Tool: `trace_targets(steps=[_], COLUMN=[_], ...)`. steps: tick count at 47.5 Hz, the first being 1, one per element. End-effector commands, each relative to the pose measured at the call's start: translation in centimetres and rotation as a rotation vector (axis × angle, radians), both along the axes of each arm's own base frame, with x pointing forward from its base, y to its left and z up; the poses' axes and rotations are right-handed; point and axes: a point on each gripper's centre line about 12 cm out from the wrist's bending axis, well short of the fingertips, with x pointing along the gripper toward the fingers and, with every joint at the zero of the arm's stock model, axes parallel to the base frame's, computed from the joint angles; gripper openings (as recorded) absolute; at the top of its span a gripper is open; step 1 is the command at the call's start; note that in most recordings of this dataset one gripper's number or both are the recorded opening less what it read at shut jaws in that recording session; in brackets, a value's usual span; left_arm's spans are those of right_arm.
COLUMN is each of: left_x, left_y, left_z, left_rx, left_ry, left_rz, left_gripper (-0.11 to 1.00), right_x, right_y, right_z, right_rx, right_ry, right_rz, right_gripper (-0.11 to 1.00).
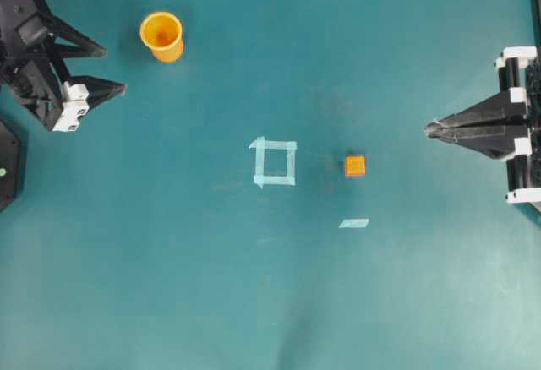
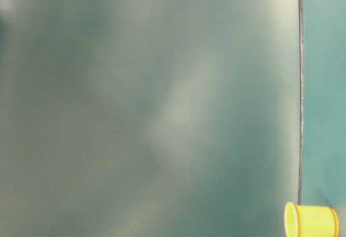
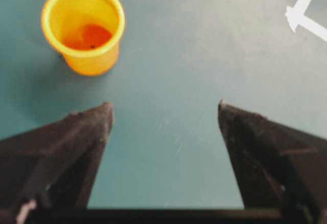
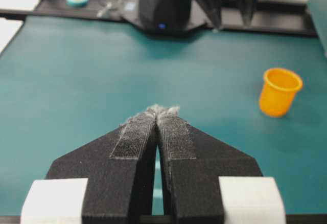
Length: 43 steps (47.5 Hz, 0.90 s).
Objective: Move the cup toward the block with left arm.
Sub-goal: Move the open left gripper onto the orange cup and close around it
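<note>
while the cup (image 1: pixel 161 35) stands upright near the top left of the overhead view, well apart from the block (image 1: pixel 354 165) at centre right, the left gripper (image 1: pixel 112 69) sits spread wide and empty just left of it. in the wrist view the cup lies ahead, upper left of the jaws. the right gripper (image 1: pixel 429 130) is pinched closed.

Cup (image 1: pixel 161 35): glossy orange plastic. Table (image 1: pixel 169 285): matt teal cloth-like mat. Right jaws: rough fuzzy pads.

Both arms are black. The left gripper (image 1: pixel 114 69) has long tapering fingers and white brackets; the right gripper (image 4: pixel 162 110) has frayed grey padding and white blocks.
</note>
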Motion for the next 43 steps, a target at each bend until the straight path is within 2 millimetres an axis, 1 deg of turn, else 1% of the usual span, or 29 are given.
trace_targets(steps=[1,9,17,27,36,43], left_x=[0.7,1.2,2.3,3.4,3.6,3.9], left_y=[0.7,1.6,2.5,4.8,6.5,6.8], left_z=[1.0,0.5,-0.1,-1.2,-2.7,-3.3], left_rx=[0.012,-0.009,-0.029,-0.06,-0.089,-0.097], left_ry=[-0.035,-0.011,0.029,0.09,0.139,0.154], left_rz=[0.019,0.051,0.064,0.121,0.169,0.172], left_gripper=[0.8,0.8,0.8,0.8,0.8,0.8], right_x=[0.3,0.3,0.3,0.3,0.3,0.4], right_y=[0.0,0.0,0.0,0.0,0.0,0.0], right_z=[1.4,1.3,1.4,1.4,1.3,1.3], right_rx=[-0.003,-0.005,-0.003,-0.002,-0.001,-0.001], right_ry=[-0.037,-0.034,-0.035,-0.035,-0.034,-0.032], right_rz=[0.001,0.001,0.001,-0.001,0.001,0.001], right_gripper=[0.0,0.0,0.0,0.0,0.0,0.0])
